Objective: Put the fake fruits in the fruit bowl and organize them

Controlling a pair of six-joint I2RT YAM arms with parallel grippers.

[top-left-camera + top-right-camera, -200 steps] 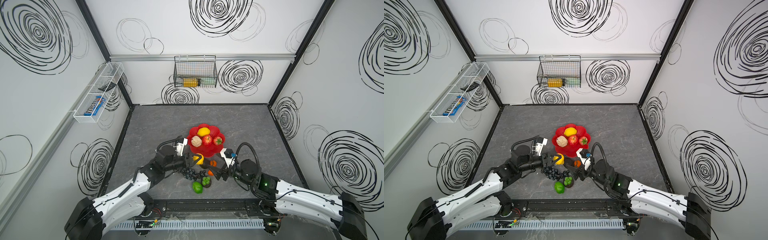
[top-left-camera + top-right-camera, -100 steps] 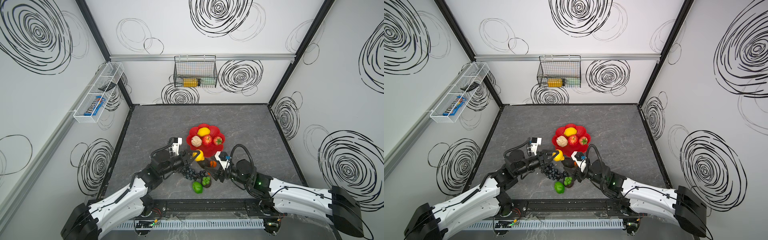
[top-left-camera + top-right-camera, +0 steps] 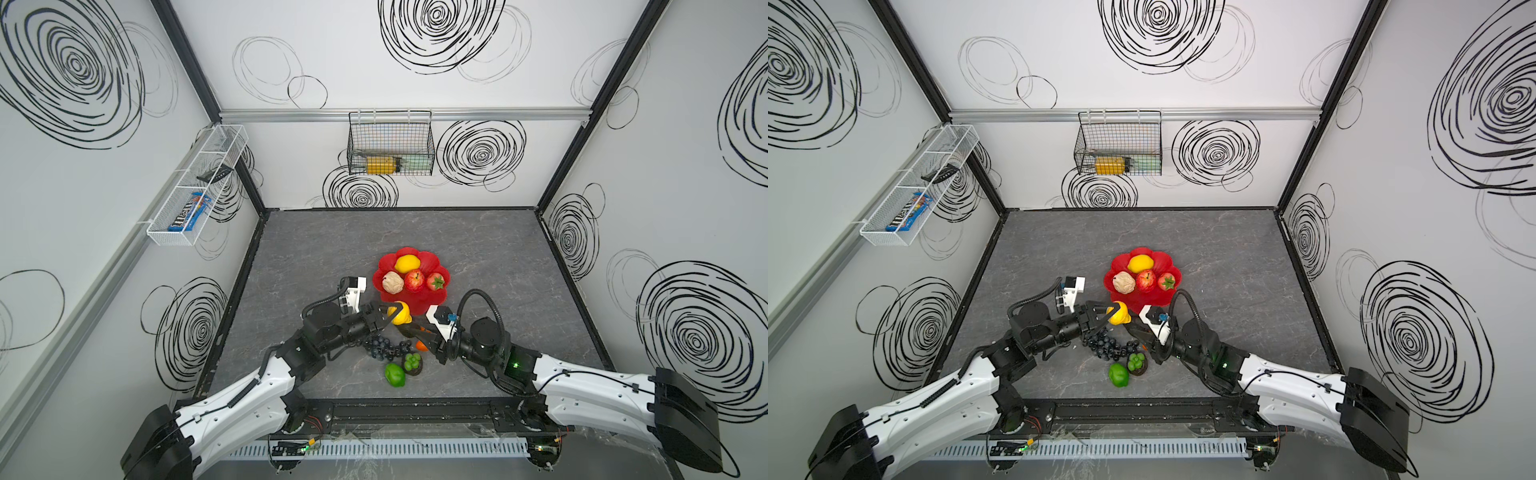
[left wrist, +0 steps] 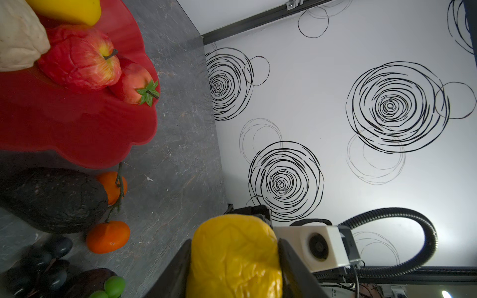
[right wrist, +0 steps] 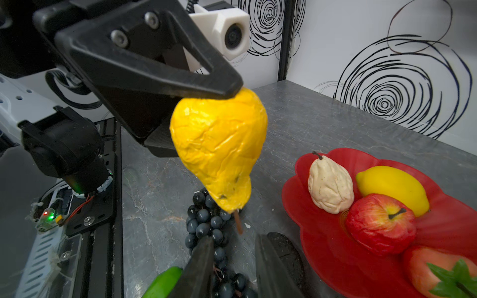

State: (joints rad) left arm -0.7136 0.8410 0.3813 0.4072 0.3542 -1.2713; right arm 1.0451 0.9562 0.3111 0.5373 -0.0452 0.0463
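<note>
Grey marbled surface (image 3: 478, 249) carries the fruit bowl (image 3: 428, 297), four fruits inside. Left pincer (image 3: 395, 312) clamps the yellow pear (image 5: 219, 144), lifted beside the bowl's near rim, likely to clear it. Right pincer (image 5: 233, 240) hangs over the grape bunch (image 5: 206, 224) near the bowl, jaws narrowed; whether it grips anything cannot be told.

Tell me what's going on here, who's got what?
The left gripper holds a yellow pear in the air just short of the fruit bowl, which already holds a lemon, a cream pear, an apple and a tomato. The right gripper is low over the grape bunch, jaws narrowly apart; whether it grips anything is unclear. The avocado, two oranges and green fruits lie on the table, not yet in the bowl.
</note>
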